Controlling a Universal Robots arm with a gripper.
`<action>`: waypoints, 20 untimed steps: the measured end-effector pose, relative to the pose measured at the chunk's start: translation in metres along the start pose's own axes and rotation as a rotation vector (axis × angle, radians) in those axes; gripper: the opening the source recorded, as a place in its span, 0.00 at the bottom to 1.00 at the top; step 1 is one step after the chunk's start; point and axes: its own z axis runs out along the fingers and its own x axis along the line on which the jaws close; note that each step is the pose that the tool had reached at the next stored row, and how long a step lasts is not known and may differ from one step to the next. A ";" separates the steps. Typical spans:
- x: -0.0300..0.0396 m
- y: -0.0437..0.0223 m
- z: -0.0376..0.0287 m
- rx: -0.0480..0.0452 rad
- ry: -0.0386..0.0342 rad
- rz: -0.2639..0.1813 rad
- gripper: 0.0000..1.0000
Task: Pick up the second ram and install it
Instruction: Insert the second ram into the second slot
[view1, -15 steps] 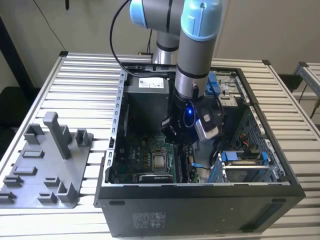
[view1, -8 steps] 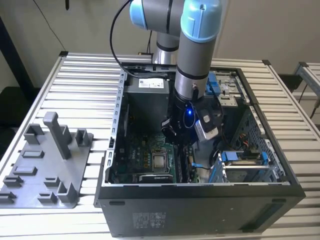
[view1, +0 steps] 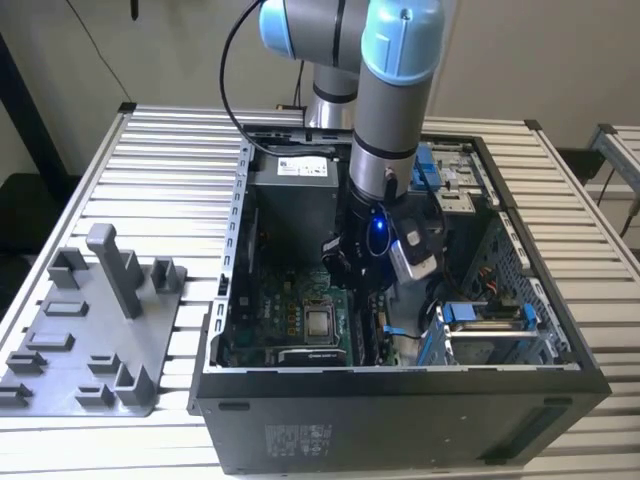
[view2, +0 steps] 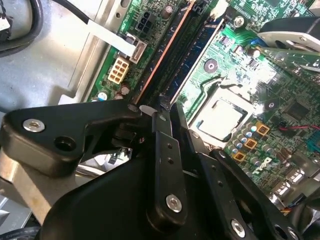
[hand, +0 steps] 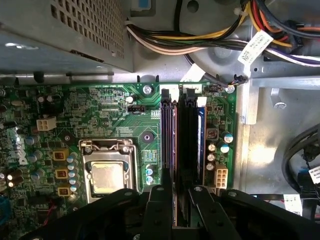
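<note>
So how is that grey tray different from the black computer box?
The grey tray is pale and low, with blocks standing on it; the computer box is black and tall-walled. The robot arm reaches into the computer box; the grey tray lies apart, at the exterior view's left. Both rest on the slatted table.

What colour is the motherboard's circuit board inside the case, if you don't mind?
Green, seen best in the first wrist view: the motherboard is green around its silver processor socket.

Black hand (view2: 162, 112) low over memory slots (view2: 172, 55) beside the bare processor (view2: 222, 117).
</note>
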 end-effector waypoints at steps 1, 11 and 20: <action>0.0000 -0.0005 -0.0049 0.0002 0.0001 0.000 0.21; 0.0002 -0.0022 -0.0283 0.0005 0.0000 0.000 0.12; 0.0002 -0.0019 -0.0284 0.0007 0.0001 0.000 0.11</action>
